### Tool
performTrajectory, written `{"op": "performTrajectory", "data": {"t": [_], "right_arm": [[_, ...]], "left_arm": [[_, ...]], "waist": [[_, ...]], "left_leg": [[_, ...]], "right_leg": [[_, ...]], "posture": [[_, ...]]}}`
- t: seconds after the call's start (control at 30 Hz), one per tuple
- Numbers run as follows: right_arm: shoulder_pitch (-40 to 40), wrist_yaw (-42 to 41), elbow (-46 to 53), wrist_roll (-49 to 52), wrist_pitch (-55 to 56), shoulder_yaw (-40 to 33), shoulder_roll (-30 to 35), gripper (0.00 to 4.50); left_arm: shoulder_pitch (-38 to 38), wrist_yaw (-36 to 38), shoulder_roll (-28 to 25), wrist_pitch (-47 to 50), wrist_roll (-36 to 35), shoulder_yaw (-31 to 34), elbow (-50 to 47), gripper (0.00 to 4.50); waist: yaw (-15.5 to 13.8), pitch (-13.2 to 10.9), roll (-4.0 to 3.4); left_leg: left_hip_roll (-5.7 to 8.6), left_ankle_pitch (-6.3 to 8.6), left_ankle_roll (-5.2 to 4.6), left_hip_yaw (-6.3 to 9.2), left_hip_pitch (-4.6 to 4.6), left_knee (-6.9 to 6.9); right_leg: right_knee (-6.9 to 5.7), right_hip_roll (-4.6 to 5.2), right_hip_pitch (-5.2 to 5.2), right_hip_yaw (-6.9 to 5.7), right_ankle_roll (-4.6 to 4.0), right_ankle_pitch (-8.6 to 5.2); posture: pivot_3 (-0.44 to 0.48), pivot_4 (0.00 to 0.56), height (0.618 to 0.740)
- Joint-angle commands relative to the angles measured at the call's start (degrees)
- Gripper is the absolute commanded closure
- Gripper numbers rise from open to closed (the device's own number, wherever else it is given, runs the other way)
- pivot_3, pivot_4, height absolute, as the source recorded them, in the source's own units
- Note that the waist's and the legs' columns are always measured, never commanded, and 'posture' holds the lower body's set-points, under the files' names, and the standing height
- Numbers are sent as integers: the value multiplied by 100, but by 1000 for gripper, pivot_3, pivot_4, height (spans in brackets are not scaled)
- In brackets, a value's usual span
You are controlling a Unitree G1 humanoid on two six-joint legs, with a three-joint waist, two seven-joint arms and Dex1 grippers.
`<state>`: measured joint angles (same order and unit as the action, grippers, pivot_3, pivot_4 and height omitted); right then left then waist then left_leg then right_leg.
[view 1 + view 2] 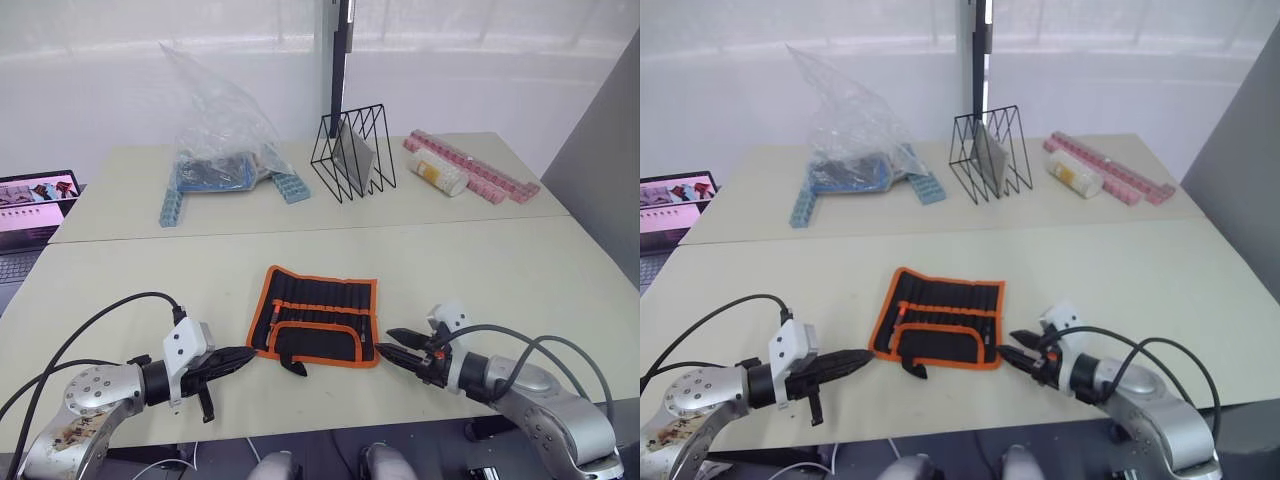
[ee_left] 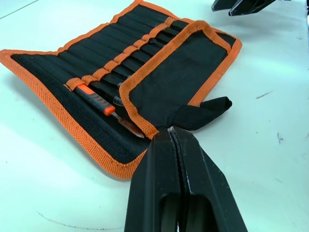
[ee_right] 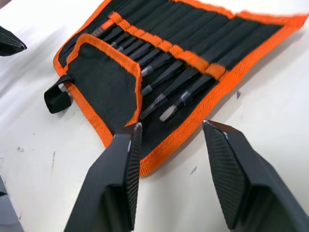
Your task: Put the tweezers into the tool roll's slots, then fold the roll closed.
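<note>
No readable text, label, brand or number anywhere; laptop screen (image 1: pixel 38 198) at the far left too small to read

Tweezers (image 3: pixel 166 79): handles sheathed in the slots (image 3: pixel 159 36) of the tool roll (image 1: pixel 316 315), only the tips exposed, and the count could not be made out. Clear plastic bag (image 1: pixel 215 125) at the far table: contents blurred beyond naming. Laptop (image 1: pixel 30 215): cut off by the picture's edge.
</note>
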<state>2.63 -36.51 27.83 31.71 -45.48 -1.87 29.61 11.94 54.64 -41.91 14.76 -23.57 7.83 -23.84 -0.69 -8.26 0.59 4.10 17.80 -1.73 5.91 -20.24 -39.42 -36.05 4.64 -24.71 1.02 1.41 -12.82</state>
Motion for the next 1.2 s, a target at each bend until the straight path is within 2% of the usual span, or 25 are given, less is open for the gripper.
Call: {"op": "performTrajectory", "data": {"t": [0.03, 0.47, 0.57, 0.67, 0.7, 0.73, 1.07, 1.2], "right_arm": [[64, 92, -148, 185, -124, 18, -190, 2308], [-238, 169, -426, 591, -356, 139, -740, 2308], [-245, 184, -438, 608, -359, 106, -723, 3100], [-218, 164, -451, 574, -318, 70, -644, 4187], [-214, 159, -464, 594, -312, 42, -628, 4442], [-212, 156, -479, 609, -304, 23, -612, 4479], [-337, 386, -726, 692, -582, -42, -588, 4479], [-367, 493, -745, 724, -717, -45, -605, 3222]], "left_arm": [[16, -102, 66, -110, -7, 41, -238, 4500], [-124, -132, 82, -128, 18, 15, -167, 4500], [-171, -138, 93, -128, 25, -3, -134, 4500], [-210, -127, 104, -130, 33, -19, -108, 4500], [-221, -120, 108, -130, 37, -26, -100, 4500], [-230, -114, 111, -129, 41, -33, -95, 4500], [-225, -56, 80, -153, 71, -84, -79, 4500], [-241, -39, 73, -162, 79, -80, -57, 4500]], "waist": [[4, 0, 0], [75, 1, 1], [73, 1, 1], [70, 1, 1], [69, 1, 2], [69, 2, 2], [56, 2, 3], [31, 2, 4]], "left_leg": [[0, 0, 0, 0, 0, 0], [-6, -2, 4, 0, 8, 7], [-5, -2, 4, 0, 6, 8], [-4, -2, 4, 0, 6, 8], [-4, -2, 4, 0, 6, 8], [-4, -3, 5, 0, 7, 8], [-2, -3, 5, 0, 11, 8], [-2, -3, 5, 0, 16, 8]], "right_leg": [[-1, 0, -1, 1, 0, 0], [-2, -13, -1, 4, -5, 1], [-1, -11, -2, 4, -4, 1], [0, -11, -2, 4, -5, 1], [0, -11, -1, 4, -4, 1], [0, -10, 2, 4, -4, 2], [1, -9, 7, 3, -4, 2], [2, -8, 14, 2, -4, 2]], "posture": [[0, 150, 724], [0, 150, 724], [0, 150, 724], [0, 150, 724], [0, 150, 724], [0, 150, 724], [0, 150, 724], [0, 150, 724]]}}
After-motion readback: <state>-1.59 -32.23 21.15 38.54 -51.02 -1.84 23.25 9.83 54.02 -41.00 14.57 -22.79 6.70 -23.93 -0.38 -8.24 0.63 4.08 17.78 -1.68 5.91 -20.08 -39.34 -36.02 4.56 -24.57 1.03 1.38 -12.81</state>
